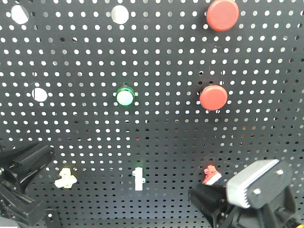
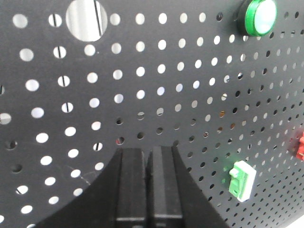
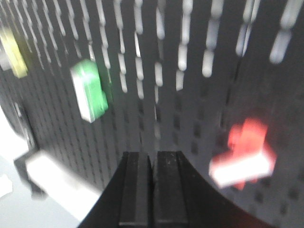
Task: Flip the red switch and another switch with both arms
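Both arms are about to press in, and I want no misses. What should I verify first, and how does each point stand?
1. Left gripper shut for poking: ok.
2. Right gripper shut: ok.
3. Right gripper aimed at the red switch: not ok, the switch sits right of its fingers.
4. Left gripper aimed at the cream switch: not ok, the switch is missing from the left wrist view; the front view puts it right of the gripper and lower.
5. Red switch lever position: cannot tell, blurred.
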Robot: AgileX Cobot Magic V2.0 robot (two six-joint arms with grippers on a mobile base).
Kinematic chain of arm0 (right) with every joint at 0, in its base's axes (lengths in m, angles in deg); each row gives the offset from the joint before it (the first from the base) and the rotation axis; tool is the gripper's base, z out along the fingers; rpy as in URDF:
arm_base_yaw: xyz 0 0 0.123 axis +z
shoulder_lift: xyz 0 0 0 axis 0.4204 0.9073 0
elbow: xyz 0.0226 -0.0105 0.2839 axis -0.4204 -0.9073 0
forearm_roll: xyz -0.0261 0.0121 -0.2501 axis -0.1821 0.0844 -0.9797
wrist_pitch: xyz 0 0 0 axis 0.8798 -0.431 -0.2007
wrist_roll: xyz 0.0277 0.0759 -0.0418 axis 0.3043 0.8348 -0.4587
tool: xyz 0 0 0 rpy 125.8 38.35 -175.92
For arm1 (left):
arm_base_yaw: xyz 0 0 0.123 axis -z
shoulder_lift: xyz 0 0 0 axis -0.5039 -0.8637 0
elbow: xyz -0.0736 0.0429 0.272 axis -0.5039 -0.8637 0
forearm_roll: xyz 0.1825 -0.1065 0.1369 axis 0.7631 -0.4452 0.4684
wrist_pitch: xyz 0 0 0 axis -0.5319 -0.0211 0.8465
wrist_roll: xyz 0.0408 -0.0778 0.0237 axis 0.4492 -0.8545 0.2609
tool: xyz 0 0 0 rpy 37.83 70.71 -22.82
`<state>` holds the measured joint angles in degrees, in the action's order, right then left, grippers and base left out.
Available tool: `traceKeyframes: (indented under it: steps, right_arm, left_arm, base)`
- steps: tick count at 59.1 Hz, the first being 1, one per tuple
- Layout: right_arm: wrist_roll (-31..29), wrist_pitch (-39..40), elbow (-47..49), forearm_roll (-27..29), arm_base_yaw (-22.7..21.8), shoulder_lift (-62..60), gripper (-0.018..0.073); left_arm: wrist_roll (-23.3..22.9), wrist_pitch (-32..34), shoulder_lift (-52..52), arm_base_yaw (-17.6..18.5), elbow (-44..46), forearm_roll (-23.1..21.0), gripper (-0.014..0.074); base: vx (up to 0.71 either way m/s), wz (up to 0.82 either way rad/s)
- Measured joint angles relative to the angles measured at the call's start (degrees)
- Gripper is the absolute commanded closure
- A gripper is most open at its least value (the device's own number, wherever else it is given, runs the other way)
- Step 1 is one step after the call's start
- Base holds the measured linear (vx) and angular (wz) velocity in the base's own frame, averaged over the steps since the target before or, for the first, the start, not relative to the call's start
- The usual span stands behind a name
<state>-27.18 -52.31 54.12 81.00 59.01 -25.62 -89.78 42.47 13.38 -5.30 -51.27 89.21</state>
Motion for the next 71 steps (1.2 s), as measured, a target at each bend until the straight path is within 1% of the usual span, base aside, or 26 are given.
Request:
traceKeyframes:
  steps: [38,47,52,59,63,67,71]
  right_arm:
    - [0.0,-0.2,0.0,0.0,0.0,0.0,0.0566]
    - [0.0,-0.2,0.0,0.0,0.0,0.0,0.0566]
    - [0.0,-0.2,0.0,0.0,0.0,0.0,0.0566]
    - [0.0,-0.3,0.0,0.0,0.0,0.0,0.0566]
    - [0.0,-0.3,0.0,0.0,0.0,0.0,0.0566]
    - [0.0,-0.3,0.0,0.0,0.0,0.0,0.0566]
    - [0.0,-0.3,0.0,0.0,0.0,0.0,0.0566]
  left_arm:
    - [0.0,0.0,0.0,0.0,0.0,0.0,0.0594]
    - [0.2,-1.4,0.0,0.0,0.0,0.1,0.0594]
    - [1.5,-2.5,0.8,0.0,-0.7,0.2,0.0594]
    - [5.3,-4.2,4.6,-0.1,-3.5,0.0,0.0594]
    - [7.1,-5.2,7.8,-0.7,-5.9,-0.9,0.0594]
    - [8.1,-6.9,11.8,-2.3,-8.7,-2.9,0.0594]
    - [8.5,-9.0,16.1,-4.9,-11.7,-5.0,0.0594]
  base:
    - [0.0,0.0]
    - [0.0,0.0]
    - [0.0,0.0]
    - [0.0,0.0]
    - [0.0,0.0]
    - [0.0,0.0]
    - [0.0,0.0]
